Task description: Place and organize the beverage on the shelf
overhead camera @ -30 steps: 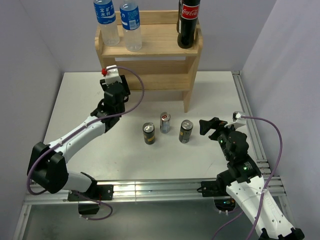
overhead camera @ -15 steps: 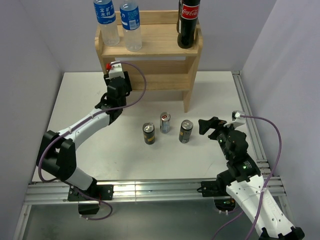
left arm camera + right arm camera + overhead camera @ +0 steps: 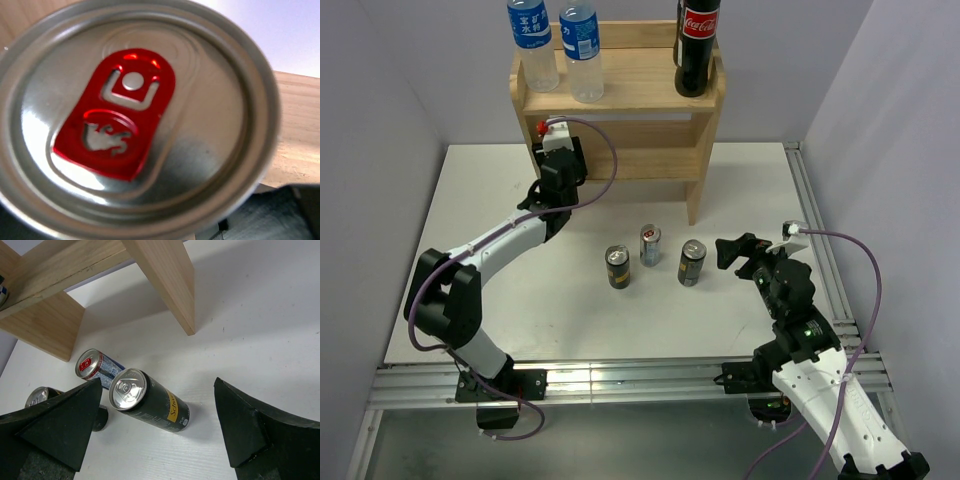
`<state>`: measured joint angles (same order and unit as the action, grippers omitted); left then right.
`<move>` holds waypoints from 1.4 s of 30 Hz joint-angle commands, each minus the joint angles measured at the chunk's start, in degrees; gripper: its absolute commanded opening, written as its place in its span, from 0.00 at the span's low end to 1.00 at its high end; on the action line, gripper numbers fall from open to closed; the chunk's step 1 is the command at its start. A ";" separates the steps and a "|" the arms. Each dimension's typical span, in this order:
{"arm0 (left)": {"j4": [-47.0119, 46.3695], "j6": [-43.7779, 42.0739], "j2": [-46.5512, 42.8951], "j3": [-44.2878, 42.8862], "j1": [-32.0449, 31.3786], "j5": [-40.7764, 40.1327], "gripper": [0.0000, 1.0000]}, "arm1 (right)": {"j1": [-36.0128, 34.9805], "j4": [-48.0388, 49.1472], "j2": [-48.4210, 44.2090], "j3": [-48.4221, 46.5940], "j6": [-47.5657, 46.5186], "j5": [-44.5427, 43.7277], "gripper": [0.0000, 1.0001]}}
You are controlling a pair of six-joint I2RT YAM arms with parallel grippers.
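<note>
The pale wood shelf [image 3: 630, 82] stands at the back of the table, with its lower tier [image 3: 645, 160] open to the front. My left gripper [image 3: 563, 160] is at the left end of the lower tier. It is shut on a silver can with a red tab [image 3: 135, 115], whose top fills the left wrist view. My right gripper [image 3: 732, 250] is open and empty just right of a black can [image 3: 692, 262]; that can lies between its fingers in the right wrist view [image 3: 150, 402]. Two more cans [image 3: 650, 245] [image 3: 618, 267] stand to the left of the black one.
Two water bottles [image 3: 535, 45] [image 3: 583, 50] stand at the left of the top board and a cola bottle [image 3: 697, 45] at its right. The shelf's right side panel [image 3: 165, 280] stands just behind the cans. Grey walls close in on both sides.
My left gripper has moved forward and to the right with its can, at the lower tier's left end. The right gripper has edged slightly left.
</note>
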<state>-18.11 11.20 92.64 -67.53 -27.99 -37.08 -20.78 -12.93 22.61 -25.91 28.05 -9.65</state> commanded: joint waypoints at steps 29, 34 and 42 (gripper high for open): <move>6.93 7.25 -18.10 9.34 -7.85 -3.43 0.99 | -0.41 0.98 -1.78 -0.90 -0.46 -0.90 1.00; 11.51 12.59 -24.16 15.48 -16.82 -7.83 0.99 | -0.41 1.15 -1.96 -0.81 -0.37 -0.72 1.00; 13.10 21.76 -32.25 28.41 -31.94 -11.42 0.99 | -0.41 2.12 -1.69 -0.37 0.07 -0.72 1.00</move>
<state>-5.26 28.53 63.11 -42.02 -55.68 -44.91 -20.78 -13.19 21.17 -25.91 28.08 -10.02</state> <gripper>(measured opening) 0.993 0.999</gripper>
